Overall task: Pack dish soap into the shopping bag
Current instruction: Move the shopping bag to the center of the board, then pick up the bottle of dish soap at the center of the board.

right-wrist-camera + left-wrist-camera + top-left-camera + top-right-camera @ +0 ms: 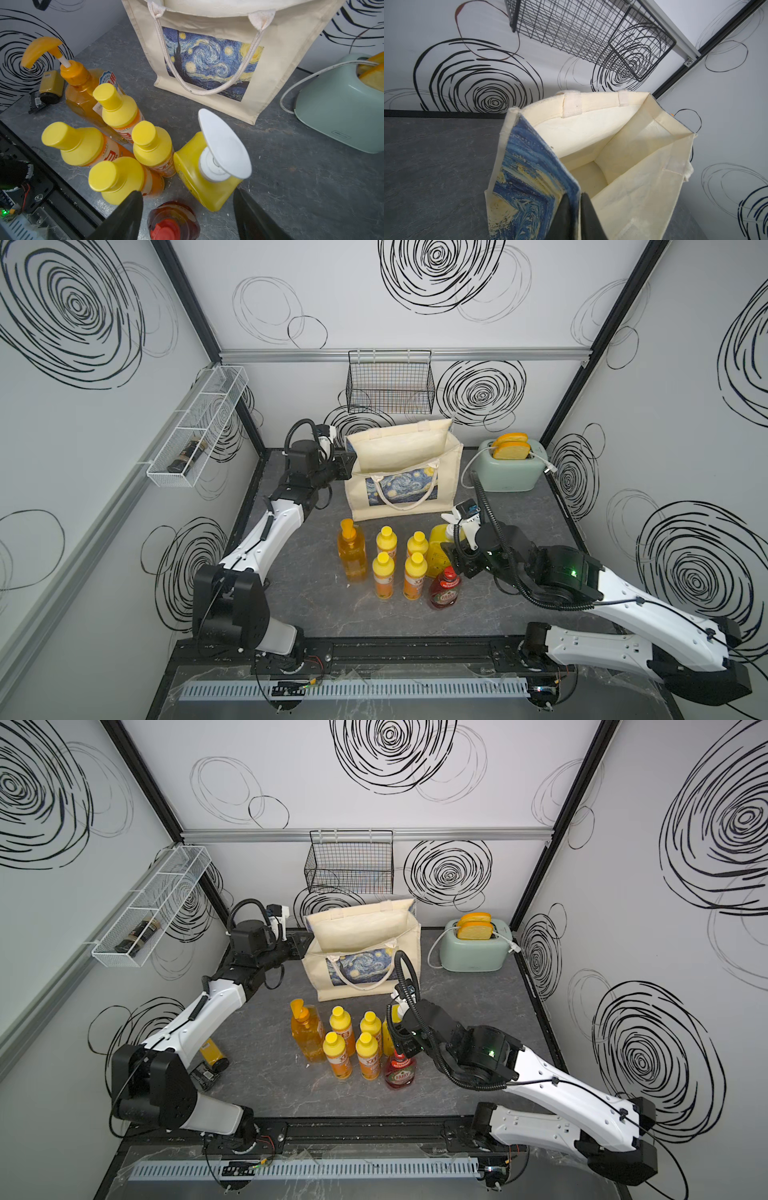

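The cream canvas shopping bag point(633, 187) is clenched by the left pincer point(575, 195); the released right pincer point(187, 191) should be over the yellow bottle with the white pump, five o'clock of it.

1. White walls point(353, 302) on three sides carry black scribbled swirls; black posts point(185, 298) stand in the two back corners.
2. A silver rail point(291, 353) runs along the back wall, and a black wire basket point(390, 383) hangs from it.
3. A white wire shelf point(199, 427) is fixed to the left wall, with a dark jar point(185, 456) lying in its nearest compartment.
4. The table point(316, 605) is dark grey with a marbled, stone-like surface.
5. A mint toaster point(513, 475) sits at its back right corner.
6. The light is soft and even.
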Controlling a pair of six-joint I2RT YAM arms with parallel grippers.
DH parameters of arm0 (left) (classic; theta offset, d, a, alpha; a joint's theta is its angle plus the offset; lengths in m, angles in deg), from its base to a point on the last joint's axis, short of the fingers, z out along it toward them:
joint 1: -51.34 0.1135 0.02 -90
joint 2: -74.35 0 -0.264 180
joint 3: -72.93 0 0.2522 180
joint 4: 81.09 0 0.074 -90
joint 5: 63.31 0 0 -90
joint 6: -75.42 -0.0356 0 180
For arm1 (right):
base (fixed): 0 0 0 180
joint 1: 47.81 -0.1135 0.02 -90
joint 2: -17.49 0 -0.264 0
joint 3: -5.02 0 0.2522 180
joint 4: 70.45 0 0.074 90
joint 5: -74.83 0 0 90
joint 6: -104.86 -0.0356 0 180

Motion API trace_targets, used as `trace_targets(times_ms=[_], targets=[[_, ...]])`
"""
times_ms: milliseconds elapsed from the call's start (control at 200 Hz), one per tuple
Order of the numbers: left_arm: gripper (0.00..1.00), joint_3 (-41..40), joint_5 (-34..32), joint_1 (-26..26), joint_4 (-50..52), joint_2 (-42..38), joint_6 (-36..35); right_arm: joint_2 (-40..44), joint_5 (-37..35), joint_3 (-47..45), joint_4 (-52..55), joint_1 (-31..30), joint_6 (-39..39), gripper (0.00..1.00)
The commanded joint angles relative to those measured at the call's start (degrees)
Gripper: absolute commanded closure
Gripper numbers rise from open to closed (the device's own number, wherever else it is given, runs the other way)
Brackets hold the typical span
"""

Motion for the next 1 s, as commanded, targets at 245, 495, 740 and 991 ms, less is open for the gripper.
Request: trace_targets(times_ms=[245, 495, 740, 991], targets=[[0.86, -5.06, 3.44, -1.06, -6.99, -4.85, -3.27, 5.89, 1.78, -7.28, -11.06, 8.16, 0.47, 0.28], [0.86, -7.15, 5.41, -1.32, -9.31, -5.83, -3.67, 4.07, 8.84, -10.32, -15.92, 13.57, 2.09, 0.29], [0.86, -7.62, 4.97, -1.48, -9.19, -5.9, -4.1, 1.66, 10.14, -11.67, -18.99, 13.85, 3.04, 0.29], [0.86, -7.61, 4.79, -1.77, -9.12, -5.89, -4.27, 0.74, 9.64, -13.76, -20.49, 14.02, 2.88, 0.31]])
